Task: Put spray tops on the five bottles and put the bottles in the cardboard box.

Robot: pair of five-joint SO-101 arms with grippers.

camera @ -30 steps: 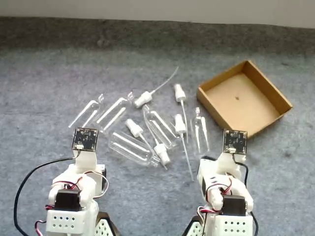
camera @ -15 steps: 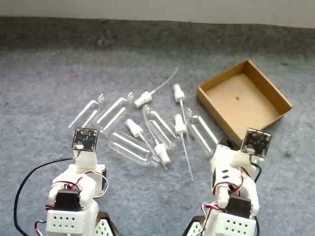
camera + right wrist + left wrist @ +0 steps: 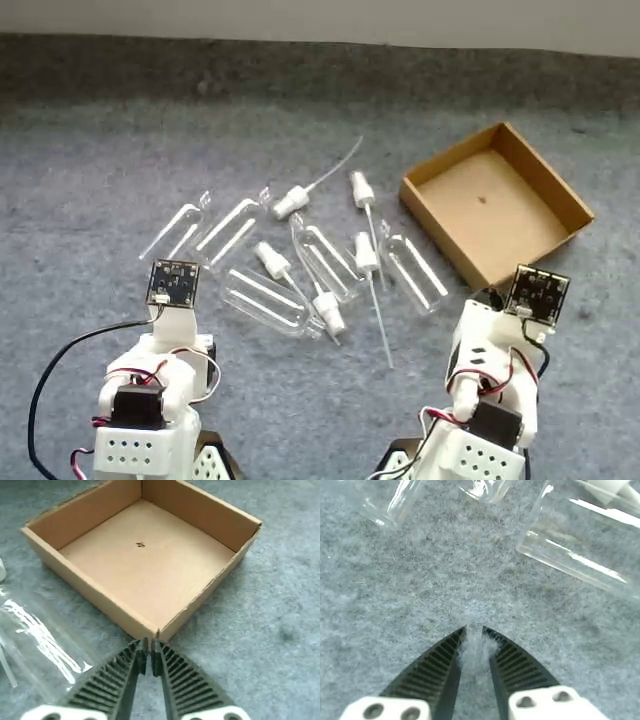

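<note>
Meanwhile, five clear plastic bottles (image 3: 265,298) lie uncapped among white spray tops (image 3: 366,250) beside the empty brown cardboard box (image 3: 440,232). Both the left gripper (image 3: 474,632) and right gripper (image 3: 148,647) are closed, empty; the right should probably open wide and grasp the nearest bottle mid-body.

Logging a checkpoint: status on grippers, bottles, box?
Left gripper, right gripper shut, empty. Five bottles lie on the carpet, spray tops loose; cardboard box empty. Nothing in the way.

It looks like a robotics test setup to me: a bench (image 3: 100,130) covered in grey felt, a pale wall (image 3: 320,15) beyond the cardboard box (image 3: 495,205), and beside that box my right arm (image 3: 485,345), its circuit board (image 3: 539,293) and servo (image 3: 497,420) left bare.
</note>
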